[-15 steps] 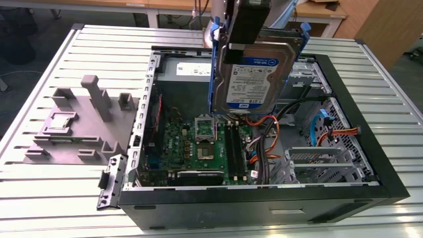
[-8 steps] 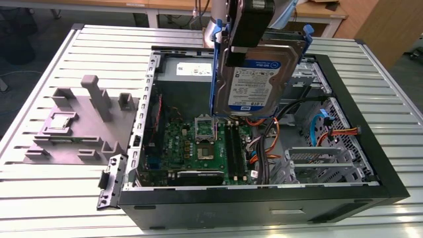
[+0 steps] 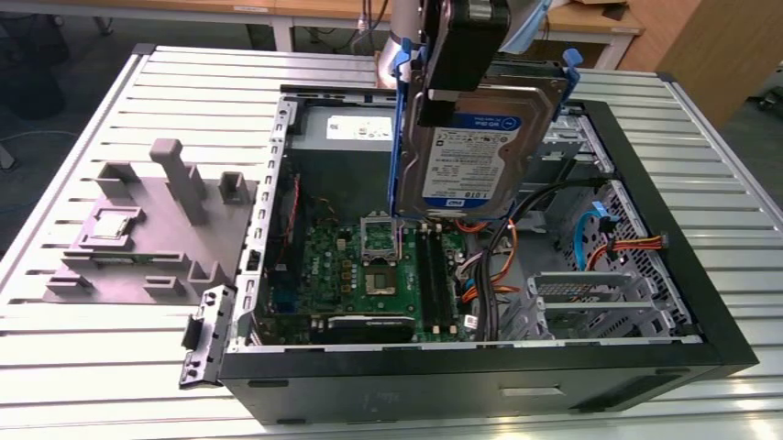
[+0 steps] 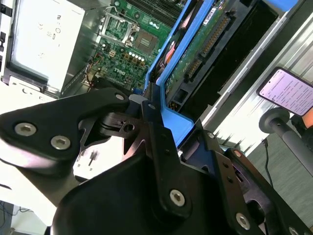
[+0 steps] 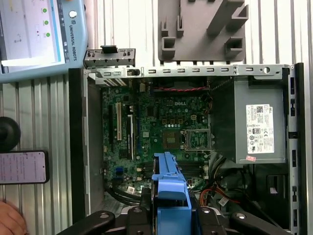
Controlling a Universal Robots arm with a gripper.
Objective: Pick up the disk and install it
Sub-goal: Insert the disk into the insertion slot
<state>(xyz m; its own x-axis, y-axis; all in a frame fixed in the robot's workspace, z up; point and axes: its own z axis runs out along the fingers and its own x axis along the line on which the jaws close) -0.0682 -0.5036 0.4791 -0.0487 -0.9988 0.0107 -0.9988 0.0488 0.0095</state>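
The disk (image 3: pixel 479 151), a silver-grey drive with a blue-and-white label and blue rails, hangs upright above the middle of the open computer case (image 3: pixel 490 371). My gripper (image 3: pixel 450 92) is shut on the disk's upper end. The second wrist view has the disk's green circuit side (image 4: pixel 198 46) and its blue rail (image 4: pixel 168 115) clamped between the black fingers (image 4: pixel 157 134). The first wrist view looks down on the blue rail (image 5: pixel 168 188), which hangs over the motherboard (image 5: pixel 161 127).
The case lies open on a slatted metal table (image 3: pixel 110 357). Inside are the motherboard (image 3: pixel 367 266), a silver power supply (image 5: pixel 259 127), cables (image 3: pixel 496 275) and a metal drive cage (image 3: pixel 600 298). A grey fixture (image 3: pixel 147 220) stands on the exterior view's left. A phone (image 5: pixel 23 166), a tablet (image 5: pixel 39 34) and a hand (image 5: pixel 9 220) are beside the case.
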